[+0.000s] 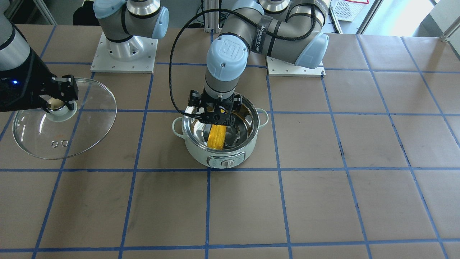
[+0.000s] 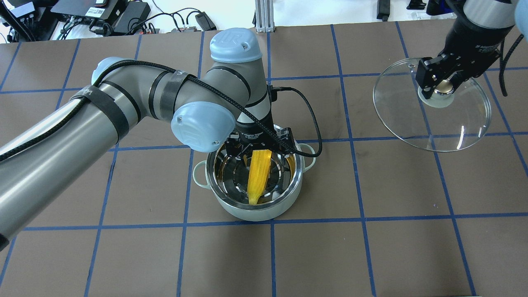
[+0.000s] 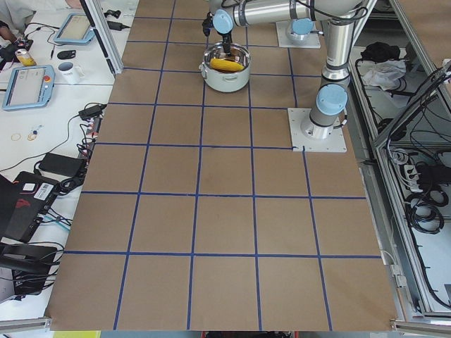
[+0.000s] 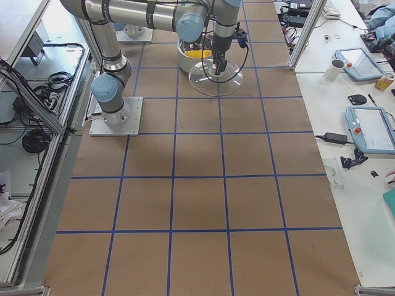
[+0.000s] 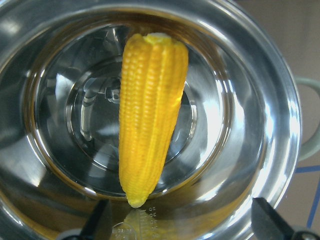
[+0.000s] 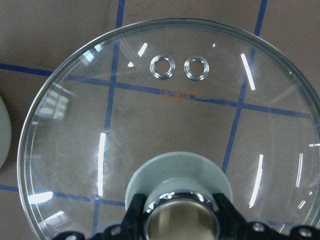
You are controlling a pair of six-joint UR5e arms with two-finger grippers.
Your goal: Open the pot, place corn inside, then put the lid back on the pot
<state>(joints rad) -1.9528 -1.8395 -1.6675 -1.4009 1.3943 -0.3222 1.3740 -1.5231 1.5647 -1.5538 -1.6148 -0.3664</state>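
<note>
The mint-green pot (image 1: 248,145) stands open at the table's middle. The yellow corn (image 1: 217,138) lies inside it on the steel bottom, also clear in the left wrist view (image 5: 150,120) and the overhead view (image 2: 258,173). My left gripper (image 2: 260,146) hangs over the pot's far rim, open, its fingers (image 5: 95,222) spread wide on either side of the corn's tip and not touching it. My right gripper (image 2: 439,88) is shut on the knob of the glass lid (image 2: 453,123) and holds it about level, well off to the pot's side; the lid also shows in the right wrist view (image 6: 175,115).
Brown table paper with a blue tape grid. The two arm base plates (image 1: 124,57) sit at the robot's edge. The left arm's black cable (image 2: 305,107) loops over the pot's rim. Desks with tablets and cups (image 3: 67,70) stand beyond the table's long side.
</note>
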